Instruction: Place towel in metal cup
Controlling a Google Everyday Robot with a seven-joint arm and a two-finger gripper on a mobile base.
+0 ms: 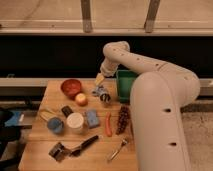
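Observation:
The towel [101,92], a small pale blue-grey and white cloth, lies crumpled on the wooden table [45,145] just right of the apple [81,99]. My gripper [99,80] hangs directly above it, a little apart from it, open and empty. The metal cup [66,110] is a small cup with a dark inside. It stands right by the towel, at its front right edge. My arm [155,95] reaches in from the right and fills that side of the view.
A red bowl [71,86] sits at the back left and a green bin [125,85] right of the towel. A blue sponge [92,118], an orange stick [108,124], dark grapes [122,119], a black tool [82,146] and a utensil [117,149] lie nearer the front.

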